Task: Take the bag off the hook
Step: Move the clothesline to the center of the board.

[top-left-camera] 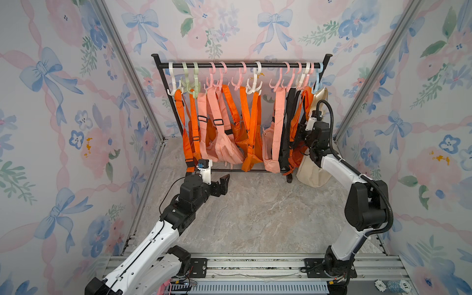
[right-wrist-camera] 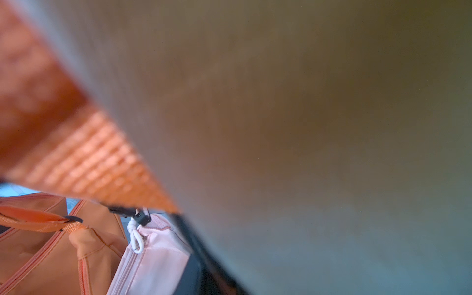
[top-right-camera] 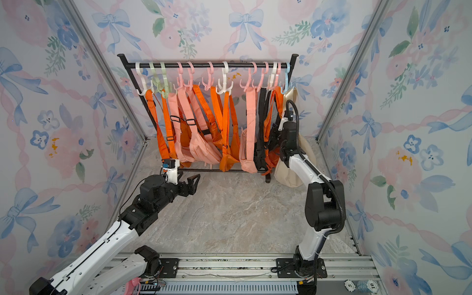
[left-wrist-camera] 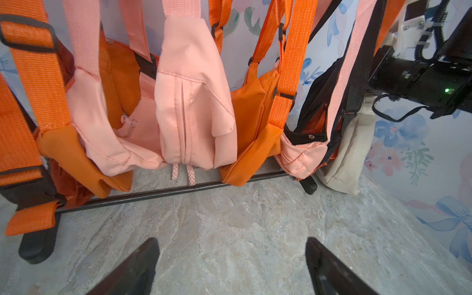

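Left wrist view shows the left gripper (left-wrist-camera: pixel 232 241) with its two fingers spread wide and empty above the marble floor (left-wrist-camera: pixel 229 217), near the lower bar (left-wrist-camera: pixel 178 190) of the rack. In both top views all the bags hang from hooks on the rail (top-left-camera: pixel 229 65). The cream bag (top-left-camera: pixel 310 173) hangs from the blue hook (top-left-camera: pixel 317 76) at the right end. The right gripper (top-left-camera: pixel 302 132) is in among the straps just beside it; whether it pinches a strap cannot be told. In the right wrist view an orange strap (right-wrist-camera: pixel 76 158) and blurred beige cloth cover the fingers.
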Controlling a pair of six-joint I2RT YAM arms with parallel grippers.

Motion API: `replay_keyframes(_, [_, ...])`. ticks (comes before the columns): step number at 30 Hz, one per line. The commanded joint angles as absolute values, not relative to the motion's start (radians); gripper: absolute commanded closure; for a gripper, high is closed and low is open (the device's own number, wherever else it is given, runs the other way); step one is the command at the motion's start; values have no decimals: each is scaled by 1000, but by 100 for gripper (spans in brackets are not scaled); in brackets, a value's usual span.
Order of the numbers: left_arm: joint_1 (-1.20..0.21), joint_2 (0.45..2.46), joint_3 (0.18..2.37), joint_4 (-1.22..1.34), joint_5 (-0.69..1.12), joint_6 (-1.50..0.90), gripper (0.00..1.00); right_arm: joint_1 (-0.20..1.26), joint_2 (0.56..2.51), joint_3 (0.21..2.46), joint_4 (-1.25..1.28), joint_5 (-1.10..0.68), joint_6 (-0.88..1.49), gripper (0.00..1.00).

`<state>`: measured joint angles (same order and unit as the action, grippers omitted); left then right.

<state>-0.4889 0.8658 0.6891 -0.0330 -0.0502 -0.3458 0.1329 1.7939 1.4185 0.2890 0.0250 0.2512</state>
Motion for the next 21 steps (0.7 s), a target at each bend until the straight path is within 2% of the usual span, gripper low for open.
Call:
replay_keyframes(1, [-500, 892, 724, 21, -84, -356, 8, 94, 1756, 1397, 287, -9, 412, 97])
replay_keyframes(6, [-503, 935, 760, 34, -80, -356, 8, 94, 1747, 1398, 266, -34, 406, 86])
replay_keyframes(17, [-505, 985, 901, -33, -69, -312, 7, 91, 1633, 1347, 230, -62, 440, 37])
replay_keyframes(21, [-506, 991, 946, -46, -66, -301, 8, 88, 1560, 1306, 199, -81, 442, 27])
